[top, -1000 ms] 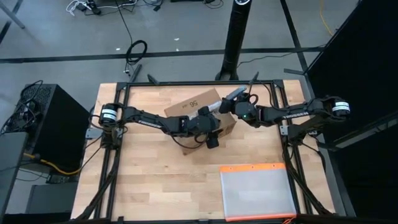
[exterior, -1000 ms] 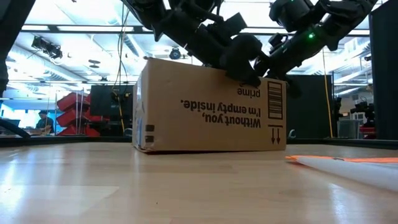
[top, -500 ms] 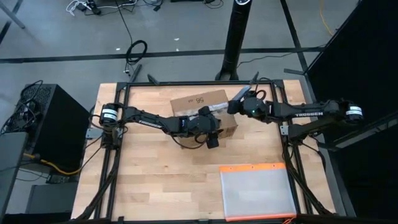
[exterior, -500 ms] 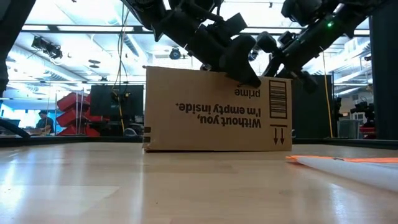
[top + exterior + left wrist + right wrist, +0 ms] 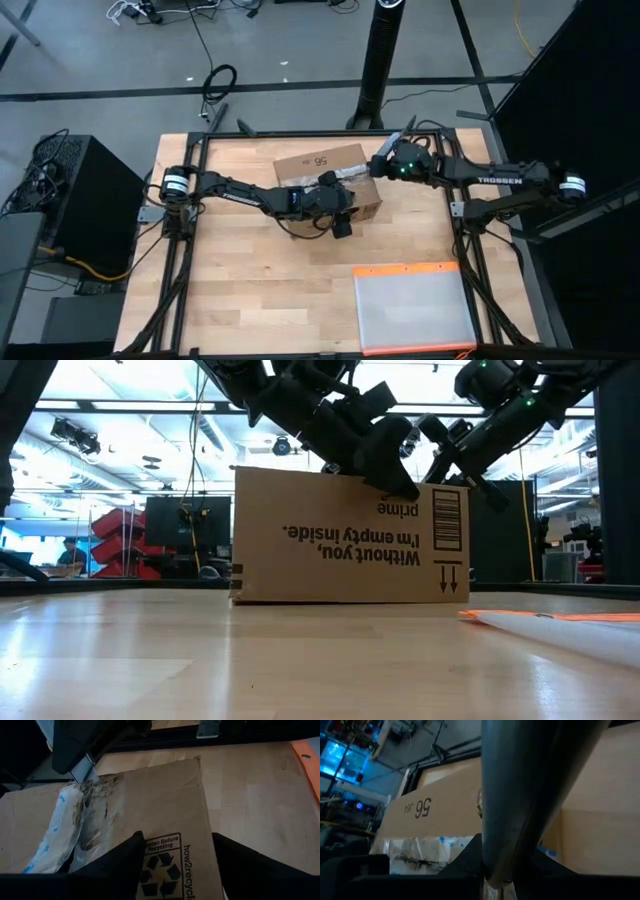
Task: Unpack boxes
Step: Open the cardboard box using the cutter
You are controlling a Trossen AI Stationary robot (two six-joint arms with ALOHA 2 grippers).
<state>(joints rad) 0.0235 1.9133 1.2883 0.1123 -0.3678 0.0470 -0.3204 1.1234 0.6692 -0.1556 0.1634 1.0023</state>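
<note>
Box (image 5: 322,176) at the table's far middle, flaps down, nothing removed; left gripper (image 5: 333,190) part-open pressing its top, right gripper (image 5: 382,153) pinching a grey tool, tape (image 5: 60,832) cut

We see the box (image 5: 328,178) sitting on the table (image 5: 240,270) toward its far edge, about midway between the two sides. The left end effector (image 5: 338,196) rests on top of the box at its near right part, its arm reaching in from the table's left side. The right end effector (image 5: 383,160) is at the box's far right corner, its arm coming in from the right. A flat pouch (image 5: 413,308) lies on the table at the near right, well apart from the box.
</note>
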